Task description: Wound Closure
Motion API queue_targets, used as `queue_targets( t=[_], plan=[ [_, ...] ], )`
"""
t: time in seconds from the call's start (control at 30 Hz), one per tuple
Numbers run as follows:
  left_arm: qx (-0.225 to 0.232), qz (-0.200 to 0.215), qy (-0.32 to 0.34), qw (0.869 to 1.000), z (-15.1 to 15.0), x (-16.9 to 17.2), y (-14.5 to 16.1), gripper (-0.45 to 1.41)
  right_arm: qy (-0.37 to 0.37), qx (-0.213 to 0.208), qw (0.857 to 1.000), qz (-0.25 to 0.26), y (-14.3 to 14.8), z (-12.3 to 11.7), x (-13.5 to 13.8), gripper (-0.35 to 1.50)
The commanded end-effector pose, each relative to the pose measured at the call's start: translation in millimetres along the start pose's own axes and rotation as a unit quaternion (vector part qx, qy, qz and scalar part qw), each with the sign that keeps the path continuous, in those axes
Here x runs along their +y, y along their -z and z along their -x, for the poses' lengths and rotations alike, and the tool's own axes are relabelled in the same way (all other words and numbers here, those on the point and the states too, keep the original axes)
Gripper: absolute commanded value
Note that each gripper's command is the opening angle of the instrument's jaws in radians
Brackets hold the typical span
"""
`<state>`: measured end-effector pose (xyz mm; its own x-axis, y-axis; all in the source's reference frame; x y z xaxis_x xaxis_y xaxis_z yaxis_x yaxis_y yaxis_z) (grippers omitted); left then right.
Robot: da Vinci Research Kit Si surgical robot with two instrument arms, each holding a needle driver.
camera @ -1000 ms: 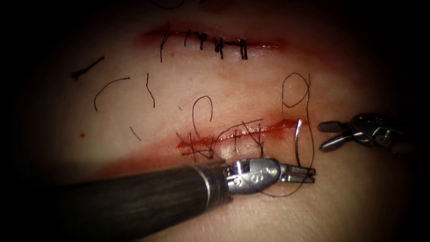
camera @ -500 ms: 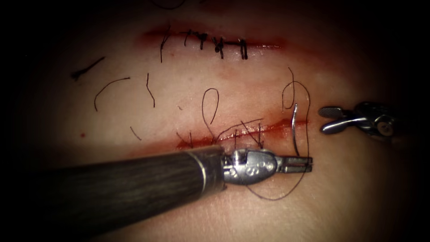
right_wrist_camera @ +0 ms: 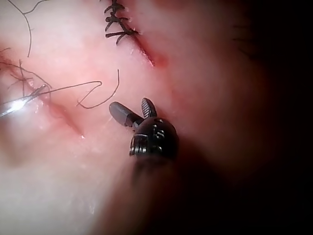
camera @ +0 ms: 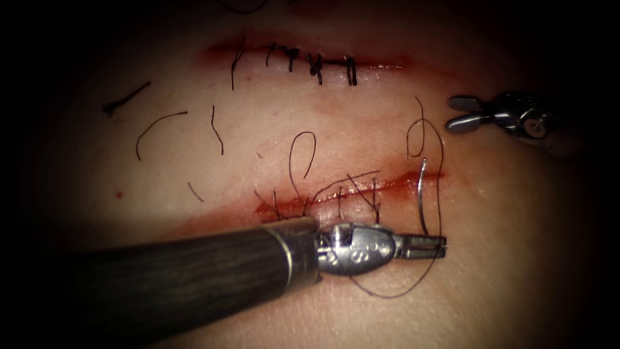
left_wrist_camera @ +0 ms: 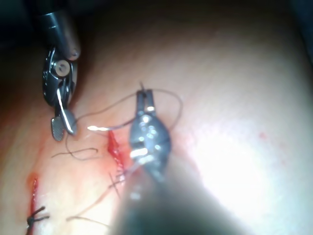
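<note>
The left claw (camera: 439, 246) is clamping the needle (camera: 421, 194) near its rear end, with its jaws pressed together on the steel, and is sitting at about seven o'clock from the right end of the lower cut (camera: 349, 190). From that grip the needle is rising toward twelve o'clock, its curved body lying free above the tissue (camera: 516, 258) and its tip reaching the cut's right end without being buried in it. The thread (camera: 394, 294) is trailing from the clamped end, sweeping in a loop below the left claw toward six o'clock and then climbing along the needle's right side to curl above the cut at about one o'clock. The right claw (camera: 455, 113) is holding nothing, its jaws standing apart, and is hovering well away at two o'clock from the needle's tip. Several stitches are crossing the lower cut to the left of the needle, red fluid (camera: 278, 208) is pooling along its edges, and a second, already stitched cut (camera: 310, 61) is lying at twelve o'clock, with cut ends of thread (camera: 158, 129) scattered at ten o'clock.
</note>
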<state>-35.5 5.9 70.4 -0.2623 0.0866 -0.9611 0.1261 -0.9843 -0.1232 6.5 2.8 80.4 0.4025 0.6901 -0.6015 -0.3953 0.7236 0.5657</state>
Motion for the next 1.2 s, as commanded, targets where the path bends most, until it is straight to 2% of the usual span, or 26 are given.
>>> queue_targets(
  t=[0.03,0.3,0.43,0.47,0.5,0.53,0.57,0.6,0.63,0.7,0.97,1.07,1.2],
  plan=[
    [0.0,0.001,0.0,1.0,0.4,0.2,-0.8,-0.45,0.003,0.001,1.0,0.002,-1.6,0.2,0.3,1.06],
    [-0.002,0.001,0.0,1.0,0.5,0.4,-1.0,-0.45,-0.002,0.007,1.0,-0.004,-5.4,-0.9,0.0,1.04],
    [-0.004,0.003,0.0,1.0,0.5,0.4,-1.0,-0.45,-0.001,0.005,1.0,-0.008,-6.2,-1.3,-0.3,1.04],
    [-0.004,0.003,0.0,1.0,0.5,0.4,-1.0,-0.45,0.003,0.004,1.0,-0.014,-6.4,-1.2,-0.4,0.83],
    [-0.004,0.003,0.0,1.0,0.5,0.4,-0.9,-0.45,0.004,0.002,1.0,-0.025,-6.5,-1.1,-0.4,0.47],
    [-0.004,0.003,0.0,1.0,0.5,0.4,-0.9,-0.45,0.013,-0.004,0.999,-0.032,-6.5,-0.8,-0.4,-0.21],
    [-0.006,0.004,0.0,1.0,0.5,0.4,-0.9,-0.45,0.016,-0.018,0.999,-0.034,-6.6,-0.4,-0.5,-0.35],
    [-0.006,0.004,0.0,1.0,0.5,0.4,-0.9,-0.45,0.017,-0.022,0.999,-0.035,-6.6,-0.1,-0.5,-0.35],
    [-0.006,0.004,0.0,1.0,0.5,0.4,-0.9,-0.45,0.018,-0.022,0.999,-0.036,-6.4,0.0,-0.6,-0.16],
    [-0.007,0.005,0.0,1.0,0.5,0.4,-0.9,-0.45,0.02,-0.023,0.999,-0.04,-5.7,0.2,-0.8,0.39],
    [-0.008,0.006,0.0,1.0,0.5,0.5,-1.0,-0.45,0.012,-0.028,0.998,-0.048,-4.0,-1.4,-1.8,0.64],
    [-0.009,0.007,0.0,1.0,0.6,0.5,-1.0,-0.45,0.019,-0.026,0.998,-0.046,-3.3,-2.2,-1.8,0.64],
    [-0.009,0.007,-0.001,1.0,0.6,0.6,-0.9,-0.45,0.03,-0.03,0.999,-0.032,-1.7,-2.1,-1.1,0.67]
  ],
)
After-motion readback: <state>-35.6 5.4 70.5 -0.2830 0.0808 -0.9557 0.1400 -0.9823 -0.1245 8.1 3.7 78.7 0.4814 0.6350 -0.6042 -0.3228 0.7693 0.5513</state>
